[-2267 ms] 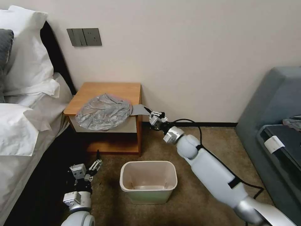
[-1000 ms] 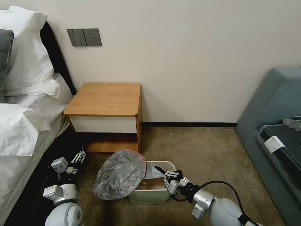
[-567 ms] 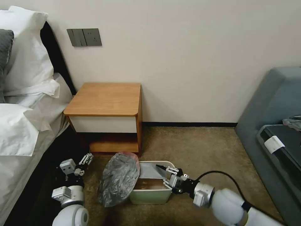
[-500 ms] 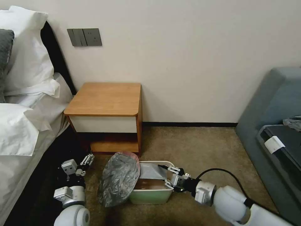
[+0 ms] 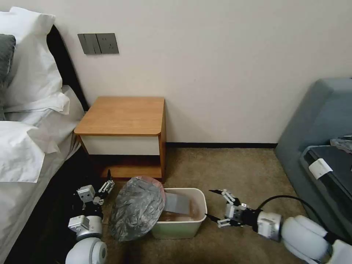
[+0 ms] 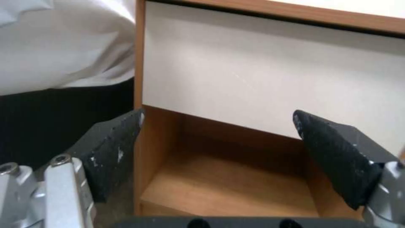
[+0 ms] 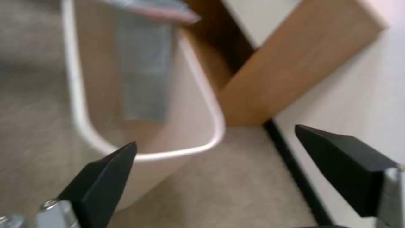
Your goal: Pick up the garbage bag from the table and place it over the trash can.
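Garbage bag (image 5: 136, 208) draped over left rim of trash can (image 5: 196, 220), bulk hanging outside, grey strip dipping inside. Right gripper (image 5: 217, 206) just right of trash can, fingers spread wide, empty. Left gripper (image 5: 104, 184) left of trash can, spread, empty, facing table (image 5: 124, 115) beyond. Judged: mouth not yet covered; regrip pinkish edge, draw across far rim without tipping bin.

Trash can (image 5: 190, 227) on floor in front of table (image 5: 124, 115). Garbage bag (image 5: 136, 208) drapes over can's left rim, part inside. Left gripper (image 5: 106, 184) left of bag; right gripper (image 5: 217, 205) right of can, apart from it.
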Available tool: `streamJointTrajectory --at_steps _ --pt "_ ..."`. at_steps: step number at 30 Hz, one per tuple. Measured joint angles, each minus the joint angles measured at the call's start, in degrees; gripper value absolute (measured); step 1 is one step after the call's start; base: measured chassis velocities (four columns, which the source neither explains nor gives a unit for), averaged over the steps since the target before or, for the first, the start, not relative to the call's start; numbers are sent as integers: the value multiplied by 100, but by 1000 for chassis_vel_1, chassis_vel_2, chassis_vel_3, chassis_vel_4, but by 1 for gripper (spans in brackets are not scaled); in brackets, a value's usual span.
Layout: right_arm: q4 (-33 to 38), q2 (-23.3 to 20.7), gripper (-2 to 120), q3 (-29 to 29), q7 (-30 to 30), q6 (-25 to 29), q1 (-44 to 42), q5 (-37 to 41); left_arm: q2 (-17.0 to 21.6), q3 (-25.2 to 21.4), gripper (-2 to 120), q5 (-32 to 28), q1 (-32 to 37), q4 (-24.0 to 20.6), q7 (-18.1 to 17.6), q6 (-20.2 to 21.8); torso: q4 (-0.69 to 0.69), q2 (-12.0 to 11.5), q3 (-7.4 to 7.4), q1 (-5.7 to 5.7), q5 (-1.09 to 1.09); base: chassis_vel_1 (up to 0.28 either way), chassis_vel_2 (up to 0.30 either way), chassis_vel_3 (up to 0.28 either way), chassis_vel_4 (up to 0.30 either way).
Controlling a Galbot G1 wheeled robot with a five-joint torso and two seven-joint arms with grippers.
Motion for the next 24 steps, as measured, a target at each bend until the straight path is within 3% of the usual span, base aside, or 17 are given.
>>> streamJointTrajectory --at_steps 1,3,10,13,24 --pt "76 263 100 393 42 69 -153 40 159 12 92 -190 170 -227 -1 186 0 0 0 0 0 0 0 0 0" --pt "91 574 100 612 153 173 -282 51 375 23 93 -361 441 -431 1 393 0 0 0 0 0 0 0 0 0" --pt "39 1076 100 800 248 454 -466 -24 970 95 92 -740 1084 -731 -18 852 1 0 -1 0 -1 0 0 0 0" --pt "25 1364 100 768 318 583 -518 -130 1237 301 91 -1019 1363 -989 -7 1513 1 0 -1 0 0 0 0 0 0" --pt "193 1508 100 778 397 628 -627 -212 1045 1064 95 -951 1357 -1148 175 2054 0 0 0 0 0 0 0 0 0"
